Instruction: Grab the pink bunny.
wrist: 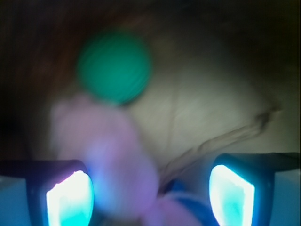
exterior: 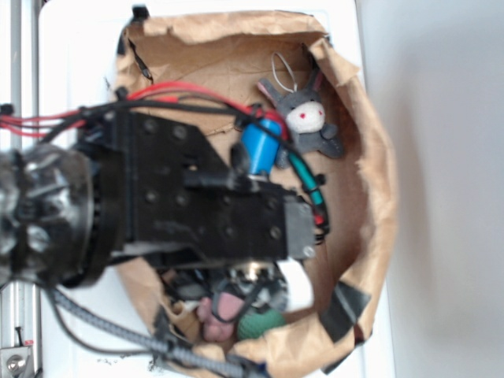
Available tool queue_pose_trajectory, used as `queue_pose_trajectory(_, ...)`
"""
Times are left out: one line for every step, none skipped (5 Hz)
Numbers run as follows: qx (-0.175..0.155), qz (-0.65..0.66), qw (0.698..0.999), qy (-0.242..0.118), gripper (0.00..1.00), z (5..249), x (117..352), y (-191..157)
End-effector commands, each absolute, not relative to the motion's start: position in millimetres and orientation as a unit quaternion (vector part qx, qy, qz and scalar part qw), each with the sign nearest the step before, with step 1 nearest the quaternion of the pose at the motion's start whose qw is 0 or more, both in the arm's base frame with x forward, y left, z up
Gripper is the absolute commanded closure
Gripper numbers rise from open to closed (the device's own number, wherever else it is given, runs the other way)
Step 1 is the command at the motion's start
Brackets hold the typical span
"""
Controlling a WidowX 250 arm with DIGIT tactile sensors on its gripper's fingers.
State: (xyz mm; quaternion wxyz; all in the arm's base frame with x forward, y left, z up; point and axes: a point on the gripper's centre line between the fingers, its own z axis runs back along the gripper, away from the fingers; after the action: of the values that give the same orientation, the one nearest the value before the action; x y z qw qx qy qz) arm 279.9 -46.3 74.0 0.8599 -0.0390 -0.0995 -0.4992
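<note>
The pink bunny [exterior: 216,313] lies in the near part of the brown paper bag [exterior: 370,157], mostly hidden under my arm. In the wrist view the pink bunny [wrist: 110,155] is a blurred pale-pink mass filling the left part of the gap between my fingers. My gripper [wrist: 150,195] is open, its glowing left pad [wrist: 70,200] right beside the bunny and the right pad [wrist: 231,195] well apart from it. In the exterior view the gripper [exterior: 252,287] hangs low over the bunny, fingers largely hidden.
A green round object [wrist: 114,66] lies just right of the bunny, also seen as the green object [exterior: 262,321]. A grey plush animal [exterior: 305,118] with a white face sits at the bag's far side, next to a blue cylinder [exterior: 261,146]. Black tape [exterior: 344,309] marks the bag's near-right wall.
</note>
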Motion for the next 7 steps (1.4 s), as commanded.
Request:
queue_pose_trajectory(-0.148,-0.572,0.796,-0.135,0.0,88.6,271.3,-54.5)
queue_pose_trajectory(-0.165,-0.575,0.792,-0.124,0.0,69.3,274.8,-58.6)
queue_pose_trajectory(-0.115,-0.59,0.795,-0.08,0.0,39.8,274.5,-68.7)
queue_pose_trajectory(-0.094,-0.58,0.807,-0.061,0.0,31.4,271.8,-67.8)
queue_pose_trajectory(-0.052,-0.549,0.831,-0.074,1.0,48.5,269.2,-58.8)
queue_pose_trajectory(0.003,-0.451,0.886,-0.106,1.0,91.9,275.2,-35.2)
queue_pose_trajectory(0.0,-0.366,0.918,-0.152,1.0,140.6,282.0,-3.7)
